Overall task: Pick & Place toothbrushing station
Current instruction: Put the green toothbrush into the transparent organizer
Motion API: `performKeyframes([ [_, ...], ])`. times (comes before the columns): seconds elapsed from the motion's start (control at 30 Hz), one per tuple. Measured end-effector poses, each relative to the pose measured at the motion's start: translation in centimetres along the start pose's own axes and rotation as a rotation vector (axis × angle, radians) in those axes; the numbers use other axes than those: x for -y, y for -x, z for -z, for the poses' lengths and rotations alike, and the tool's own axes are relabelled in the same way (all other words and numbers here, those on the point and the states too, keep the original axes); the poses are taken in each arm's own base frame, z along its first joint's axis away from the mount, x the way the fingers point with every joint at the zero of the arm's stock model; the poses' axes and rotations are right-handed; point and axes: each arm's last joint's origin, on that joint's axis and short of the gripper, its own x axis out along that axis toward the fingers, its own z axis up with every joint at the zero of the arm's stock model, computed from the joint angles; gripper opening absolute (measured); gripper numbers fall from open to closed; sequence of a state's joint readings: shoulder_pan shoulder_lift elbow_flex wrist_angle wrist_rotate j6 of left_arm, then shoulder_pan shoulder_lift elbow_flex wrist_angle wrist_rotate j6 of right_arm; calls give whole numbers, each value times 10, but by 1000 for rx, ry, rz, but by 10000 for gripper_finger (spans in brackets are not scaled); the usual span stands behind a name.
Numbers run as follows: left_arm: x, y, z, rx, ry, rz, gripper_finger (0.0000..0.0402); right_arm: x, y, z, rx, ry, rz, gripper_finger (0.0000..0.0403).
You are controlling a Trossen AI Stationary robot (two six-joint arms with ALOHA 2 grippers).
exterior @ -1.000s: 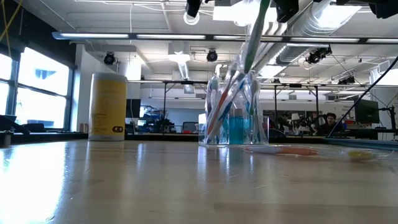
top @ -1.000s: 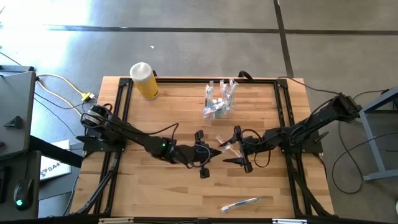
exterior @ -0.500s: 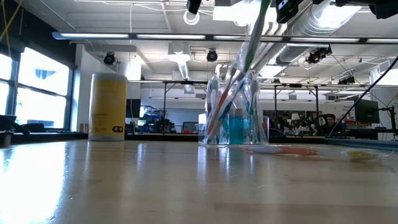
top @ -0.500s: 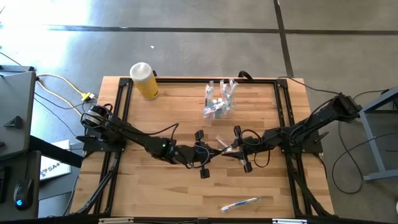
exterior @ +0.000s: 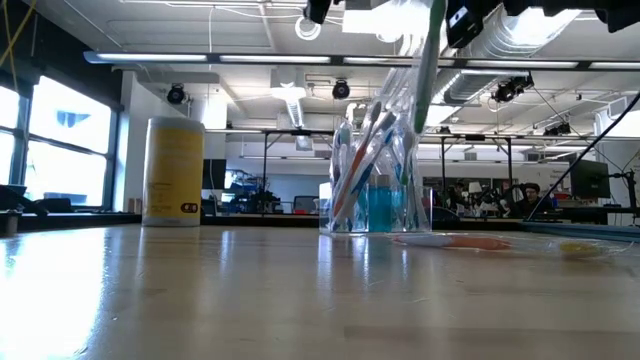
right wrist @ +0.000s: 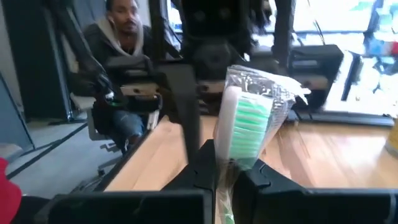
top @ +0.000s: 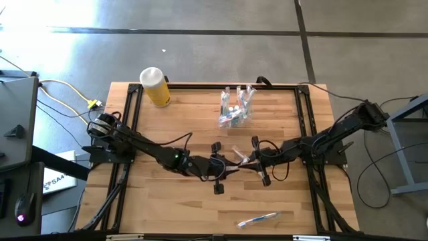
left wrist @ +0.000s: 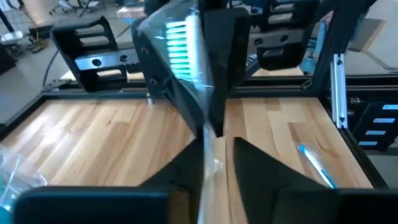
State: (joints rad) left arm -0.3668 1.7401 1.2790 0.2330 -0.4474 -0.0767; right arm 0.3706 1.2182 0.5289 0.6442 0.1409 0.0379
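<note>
A wooden bench (top: 174,127) in an open workshop carries the clear cup (top: 235,110) of toothbrushes, well beyond both sets of fingers. Over mid-bench the two meet in a hand-over: the right gripper (right wrist: 231,171) is clamped on a wrapped green-bristled toothbrush (right wrist: 249,118), while the left gripper (left wrist: 214,152), slightly parted, straddles its handle, apparently letting go. Another toothbrush (top: 257,219) lies near the front edge.

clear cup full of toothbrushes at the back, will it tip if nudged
Probably yes. The clear cup looks thin and light, and its toothbrushes stand tall and splay past the rim, so the load likely sits high. Its smooth plastic may slide first.
</note>
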Motion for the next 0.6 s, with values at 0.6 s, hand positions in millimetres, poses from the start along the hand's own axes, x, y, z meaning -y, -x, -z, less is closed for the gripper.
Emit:
performKeyframes([
  [0.6,-2,2,19,-197,52,10,207,34,45,-13,-120,56,730,9],
])
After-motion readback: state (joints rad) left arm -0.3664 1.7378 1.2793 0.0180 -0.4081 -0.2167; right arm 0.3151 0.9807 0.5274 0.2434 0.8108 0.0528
